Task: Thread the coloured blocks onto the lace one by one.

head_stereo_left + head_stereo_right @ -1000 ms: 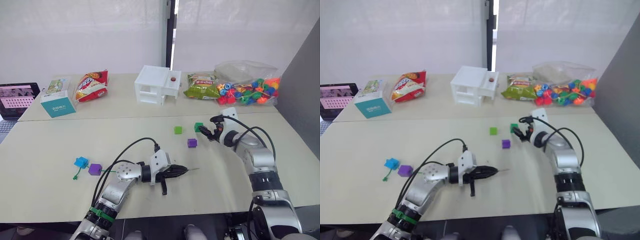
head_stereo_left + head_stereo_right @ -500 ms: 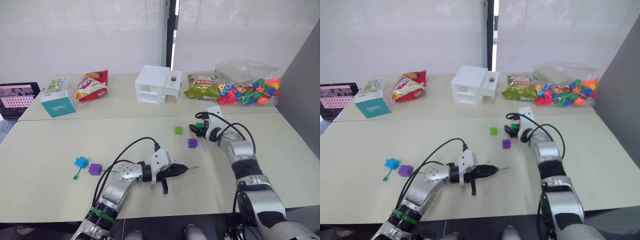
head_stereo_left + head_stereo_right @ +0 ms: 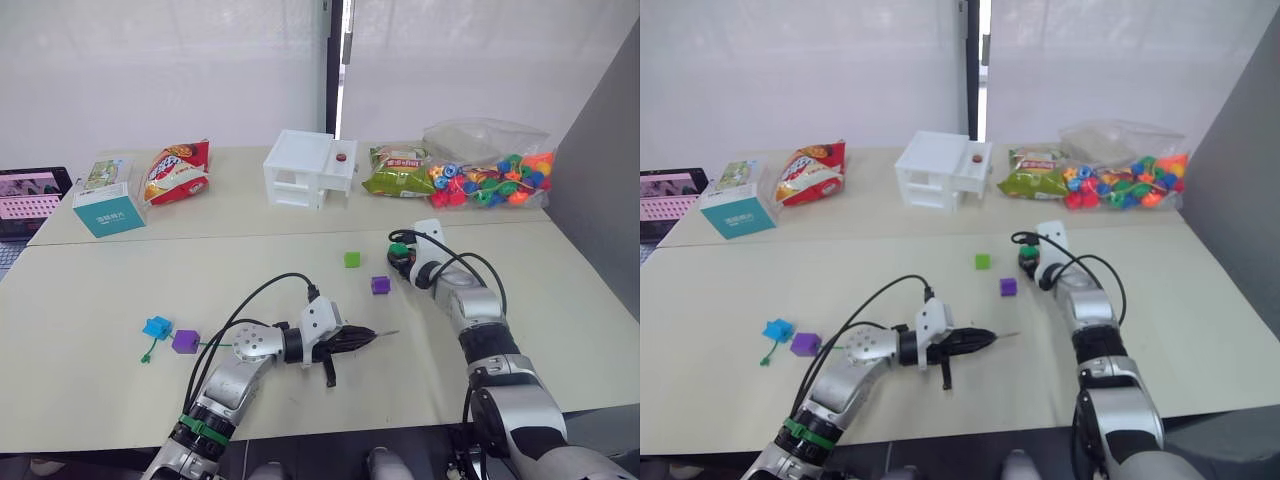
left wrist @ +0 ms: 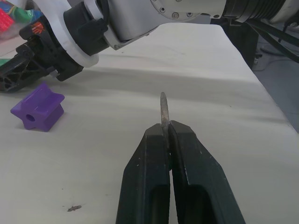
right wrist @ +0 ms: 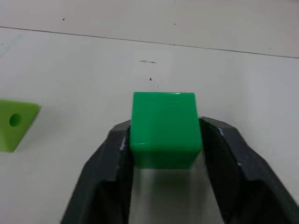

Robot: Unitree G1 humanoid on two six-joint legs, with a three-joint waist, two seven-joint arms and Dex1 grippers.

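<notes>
A dark green block sits clamped between the two black fingers of the right tool, held at the right of the pale surface. Just beside it lie a light green block and a purple block, the latter showing a round hole through its side in the left wrist view. Toward the middle of the surface, the left tool has its fingers pressed together on the stiff grey tip of the lace, which juts out toward the right arm. The green lace trails off to the left, where a bright blue block and a second purple block rest side by side. Along the far edge stand a white box, snack bags and a clear bag of beads, well apart from the work.
</notes>
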